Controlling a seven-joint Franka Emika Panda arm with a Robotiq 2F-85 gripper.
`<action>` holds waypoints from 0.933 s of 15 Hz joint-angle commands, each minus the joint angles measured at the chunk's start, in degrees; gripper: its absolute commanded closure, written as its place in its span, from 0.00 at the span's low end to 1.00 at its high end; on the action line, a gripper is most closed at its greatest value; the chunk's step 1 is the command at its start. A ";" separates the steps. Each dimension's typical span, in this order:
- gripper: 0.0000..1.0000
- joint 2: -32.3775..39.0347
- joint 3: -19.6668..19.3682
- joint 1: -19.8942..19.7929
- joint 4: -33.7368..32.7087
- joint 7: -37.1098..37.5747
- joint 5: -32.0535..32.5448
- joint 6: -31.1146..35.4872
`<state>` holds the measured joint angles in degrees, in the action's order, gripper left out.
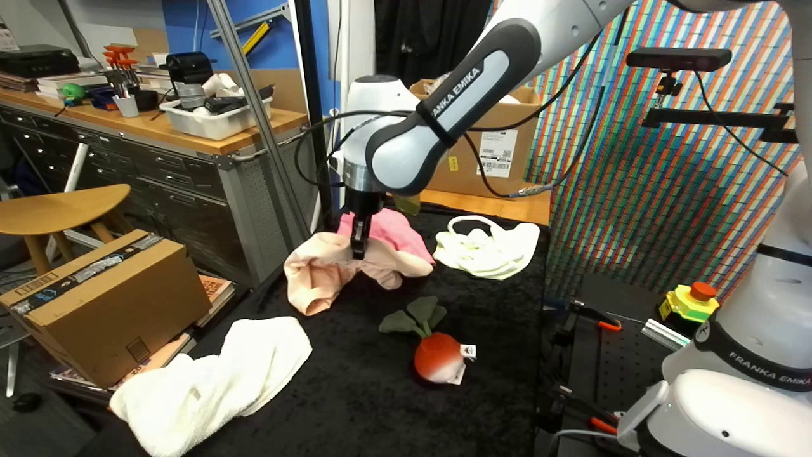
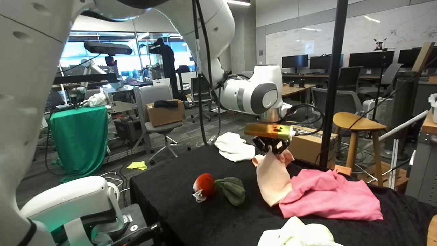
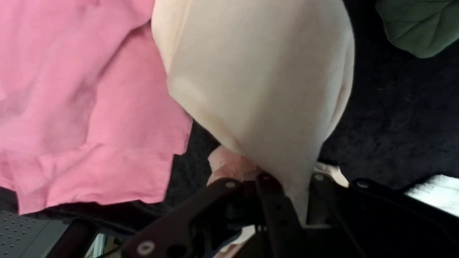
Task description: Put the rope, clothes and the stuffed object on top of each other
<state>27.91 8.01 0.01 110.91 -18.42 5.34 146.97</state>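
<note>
- One gripper (image 2: 272,149) points downward, its fingers close together, holding a pinched-up peak of the peach cloth (image 2: 273,177).
- In the wrist view, that cloth tapers into the narrow slot between the fingers; below them it spreads down to the black-covered table (image 2: 205,218).
- Just beside the fingers lies the rumpled pink cloth (image 2: 334,201), meeting the edge of the peach cloth; which overlaps which I cannot tell.
- The white cloth (image 1: 212,381), long and bunched, lies well apart from the fingers, on the opposite side from the pink cloth.
- From the fingers toward the robot's base (image 1: 755,304) rests the plush radish (image 1: 434,355), red-orange with a white end, its green leaves (image 1: 424,309) on the side nearer the fingers.
- In an exterior view, right of the fingers and near the pink cloth, sits a cream-white bundle (image 1: 498,254) with a looped white cord (image 1: 474,218) at its edge; whether they are one piece is unclear.
</note>
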 commanded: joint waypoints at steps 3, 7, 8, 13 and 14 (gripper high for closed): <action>0.97 -17.21 1.21 -4.93 9.56 -5.41 -9.16 -9.09; 0.97 -27.30 -2.70 -6.35 11.70 -8.96 -15.00 -19.15; 0.97 -29.71 -4.16 -6.44 12.19 -9.68 -15.94 -20.95; 0.97 -38.73 -12.01 -6.51 11.00 -10.85 -16.87 -31.26; 0.97 -39.61 -13.25 -6.39 10.51 -10.83 -16.72 -33.25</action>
<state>-6.89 -2.10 -6.61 121.06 -28.15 -10.34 118.54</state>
